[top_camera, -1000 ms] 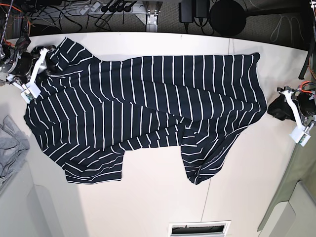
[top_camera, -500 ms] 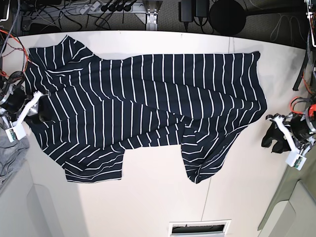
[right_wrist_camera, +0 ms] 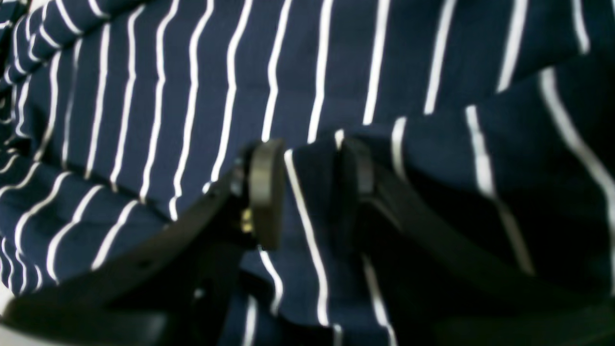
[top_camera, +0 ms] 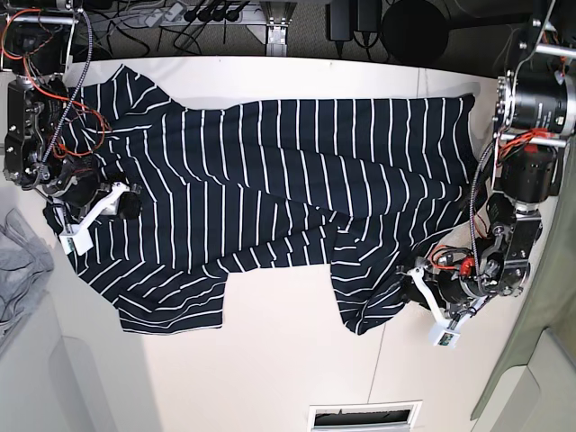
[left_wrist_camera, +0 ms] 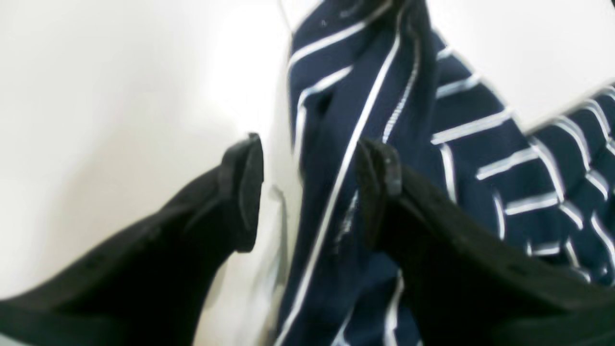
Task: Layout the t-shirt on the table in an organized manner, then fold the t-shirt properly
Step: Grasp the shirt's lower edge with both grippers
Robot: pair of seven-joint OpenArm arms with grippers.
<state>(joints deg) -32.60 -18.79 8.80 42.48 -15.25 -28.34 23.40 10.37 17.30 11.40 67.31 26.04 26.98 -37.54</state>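
The white table [top_camera: 288,360] carries the t-shirt [top_camera: 270,180], spread with its long axis left to right. Only the wrist views show the grips: the left hand [left_wrist_camera: 307,192] stands spread astride a hem fold at the shirt's edge, while the right hand [right_wrist_camera: 307,192] stands open above a raised fold. Both wrist views are blurred.

You are seeing the worktop [top_camera: 270,360] lying bare across its near half, giving passage below the t-shirt [top_camera: 270,171]. A grey cloth [top_camera: 22,261] is crowding the left edge. The left tool [left_wrist_camera: 307,187] is straddling the shirt's near right hem with jaws apart; the right tool [right_wrist_camera: 307,192] is sitting over a fold at the left, blocking that side.
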